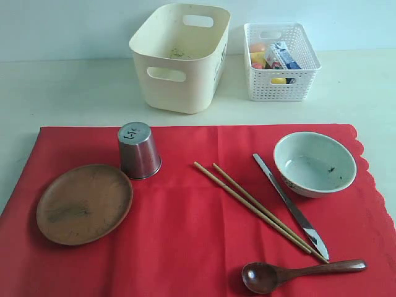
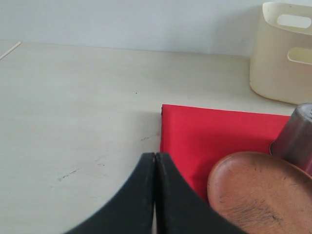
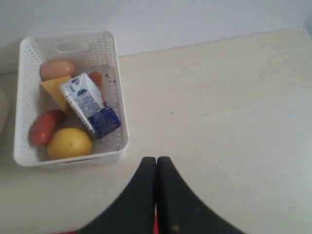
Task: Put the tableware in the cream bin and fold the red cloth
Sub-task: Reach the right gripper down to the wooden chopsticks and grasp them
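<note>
Left hand [image 2: 155, 157], right hand [image 3: 156, 160]: both closed

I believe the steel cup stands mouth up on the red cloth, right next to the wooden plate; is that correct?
Not quite: the steel cup stands upside down, with its closed base facing up, as the exterior view shows. The rest holds: it is on the red cloth, right next to the wooden plate.

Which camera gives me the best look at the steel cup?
The exterior view: the steel cup stands whole, upside down on the red cloth. The left wrist view catches only one side at its edge; the right wrist view misses it.
</note>
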Robot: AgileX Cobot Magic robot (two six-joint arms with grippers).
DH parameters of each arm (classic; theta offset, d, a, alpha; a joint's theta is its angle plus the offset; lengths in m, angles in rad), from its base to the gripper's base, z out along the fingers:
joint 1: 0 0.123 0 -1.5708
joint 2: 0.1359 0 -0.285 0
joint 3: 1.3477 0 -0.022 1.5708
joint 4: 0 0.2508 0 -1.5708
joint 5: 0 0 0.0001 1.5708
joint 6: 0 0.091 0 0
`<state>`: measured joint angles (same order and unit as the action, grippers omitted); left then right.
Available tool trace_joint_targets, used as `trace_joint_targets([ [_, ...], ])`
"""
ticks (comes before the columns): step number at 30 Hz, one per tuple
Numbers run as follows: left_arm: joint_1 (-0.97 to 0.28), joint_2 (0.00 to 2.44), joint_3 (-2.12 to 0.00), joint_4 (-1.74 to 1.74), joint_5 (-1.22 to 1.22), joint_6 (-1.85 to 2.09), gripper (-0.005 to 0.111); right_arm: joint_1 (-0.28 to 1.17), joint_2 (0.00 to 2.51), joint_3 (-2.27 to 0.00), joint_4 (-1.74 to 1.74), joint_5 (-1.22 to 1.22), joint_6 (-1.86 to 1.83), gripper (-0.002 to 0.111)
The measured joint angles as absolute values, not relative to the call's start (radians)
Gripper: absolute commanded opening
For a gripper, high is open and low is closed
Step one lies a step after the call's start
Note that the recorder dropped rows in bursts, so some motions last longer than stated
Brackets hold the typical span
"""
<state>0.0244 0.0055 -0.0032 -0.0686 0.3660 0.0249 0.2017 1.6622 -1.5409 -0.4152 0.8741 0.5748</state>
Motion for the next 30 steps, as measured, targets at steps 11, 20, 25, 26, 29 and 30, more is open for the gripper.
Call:
trace_joint_targets([
  [11,0.024,0.005,-0.003,-0.069,0.366,0.025,0.002,0.202,1.328,-1.175,0.050,0.865,0.232,0.000],
  [20,0.024,0.005,-0.003,-0.069,0.366,0.025,0.002,0.265,1.207,-0.814,0.504,0.826,-0.263,0.000],
  [25,0.024,0.005,-0.003,-0.069,0.366,0.025,0.002,0.445,1.264,-0.796,0.433,0.786,-0.277,0.001],
  [26,0.024,0.005,-0.003,-0.069,0.366,0.025,0.002,0.476,1.282,-0.796,0.415,0.774,-0.277,0.002],
  [29,0.024,0.005,-0.003,-0.069,0.366,0.025,0.002,0.546,1.357,-0.796,0.372,0.746,-0.273,0.011],
  [30,0.024,0.005,-0.003,-0.069,0.366,0.025,0.002,0.567,1.387,-0.796,0.359,0.734,-0.271,0.016],
])
